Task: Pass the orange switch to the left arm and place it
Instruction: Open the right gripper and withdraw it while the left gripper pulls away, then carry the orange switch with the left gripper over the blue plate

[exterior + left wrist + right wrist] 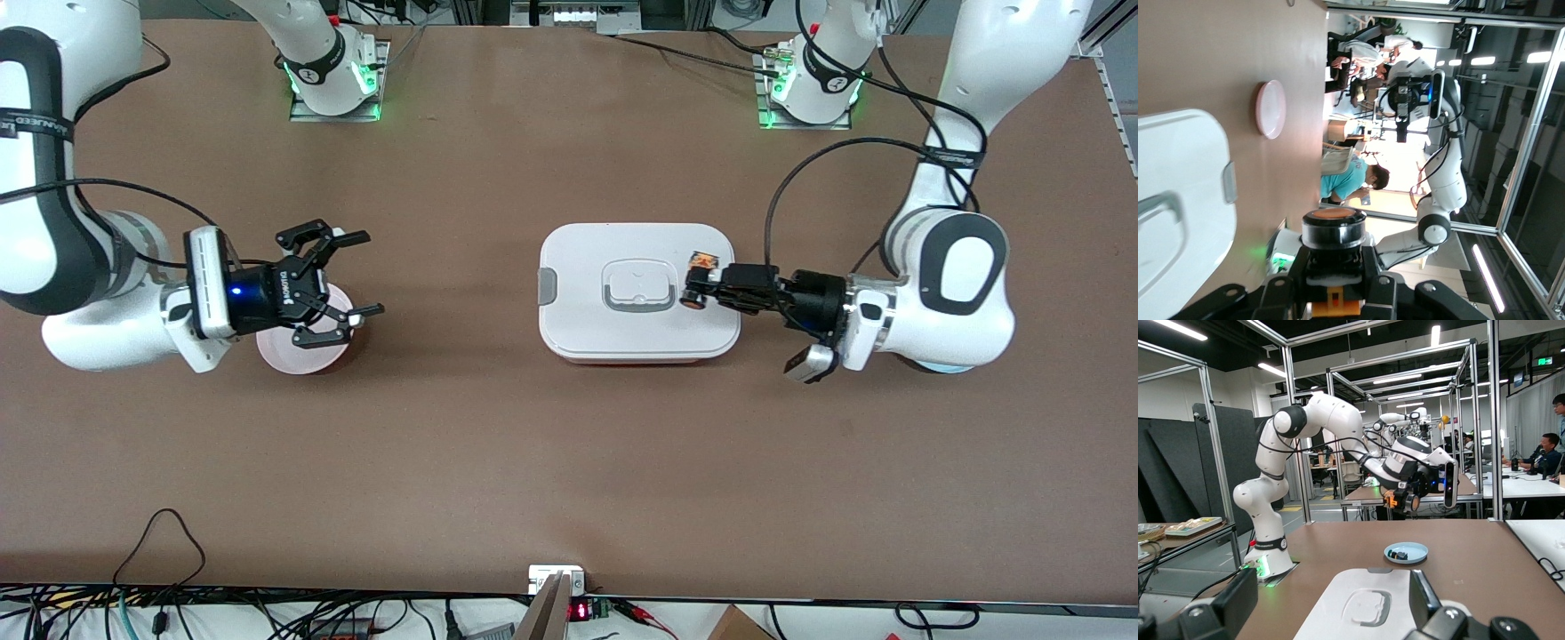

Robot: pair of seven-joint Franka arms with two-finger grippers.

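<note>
Left gripper (pixel 692 292): up in the air over the box, at the edge toward the left arm's end of the surface, pointing sideways — fingers clamped tight on the orange switch.
Orange switch (pixel 690 300): carried clear of the lid, gripped by its black body; in the left wrist view its round orange cap (pixel 1333 217) sticks out past the fingertips.
Box (pixel 578 307): white, lid on, sitting mid-surface; grey clip at the end toward the right arm, grey-edged recessed handle (pixel 637 286) in the middle of the lid. Nothing rests on it.
Right gripper (pixel 348 274): hovering over the pink plate toward the right arm's end of the surface, well apart from the box — fingers spread wide, nothing between them.
Pink plate (pixel 302 354): flat on the surface, partly covered by the right gripper from the front camera.
Light-blue plate (pixel 1406 553): seen from the right wrist camera, on the surface under the left arm; a small dark part (pixel 1401 555) lies in it, probably another push-button, though it is too small to say for sure.
Arms: both wrists turned level, the two grippers pointing toward each other with the box between them.
Surface (pixel 498 462): brown, carrying the box and both plates.
</note>
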